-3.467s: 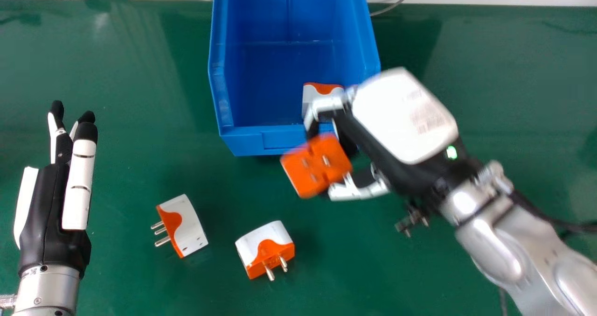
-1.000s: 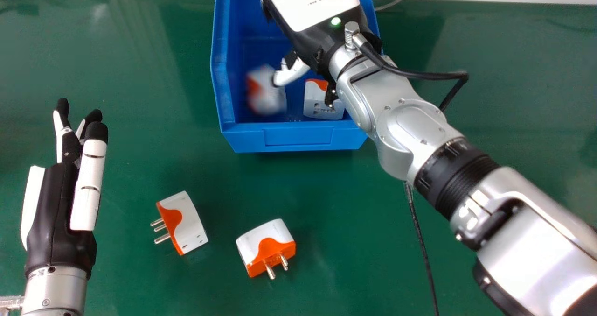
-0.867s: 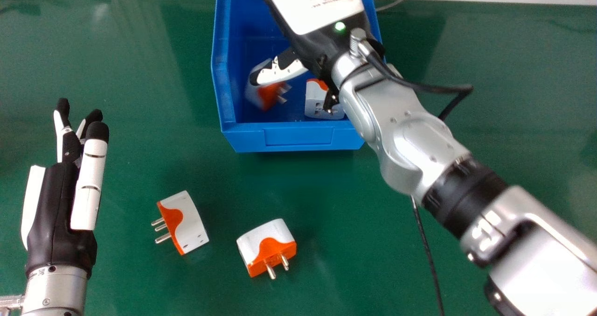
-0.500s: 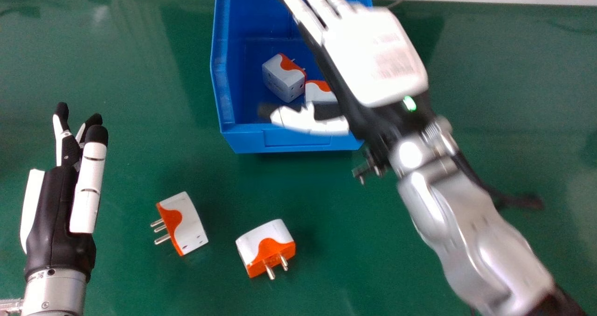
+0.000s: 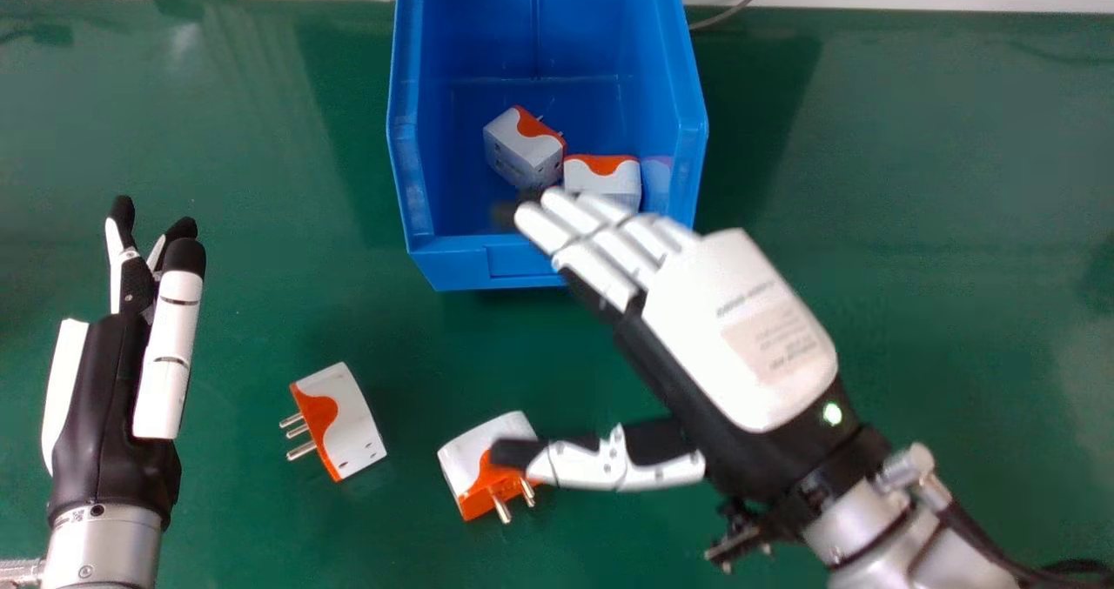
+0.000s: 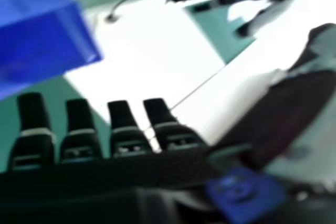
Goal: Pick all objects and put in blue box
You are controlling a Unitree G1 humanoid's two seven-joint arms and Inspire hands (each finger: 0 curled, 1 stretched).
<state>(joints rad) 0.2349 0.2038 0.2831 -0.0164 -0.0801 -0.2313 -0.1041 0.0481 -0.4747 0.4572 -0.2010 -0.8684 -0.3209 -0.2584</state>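
Fingers loosely extended and empty: black-and-white right hand (image 5: 740, 328) above the green table (image 5: 957, 180), thumb over a white-and-orange plastic plug adapter (image 5: 474, 454).
Best lower it with palm facing the adapter's white body, then close evenly, clear of the metal pins. Another such adapter (image 5: 348, 424) lies to its left, near the idle, straight-fingered left hand (image 5: 96, 398); two more (image 5: 526, 145) (image 5: 605, 178) sit in the blue plastic box (image 5: 457, 264). The thumb hides part of its target; its height is unclear.
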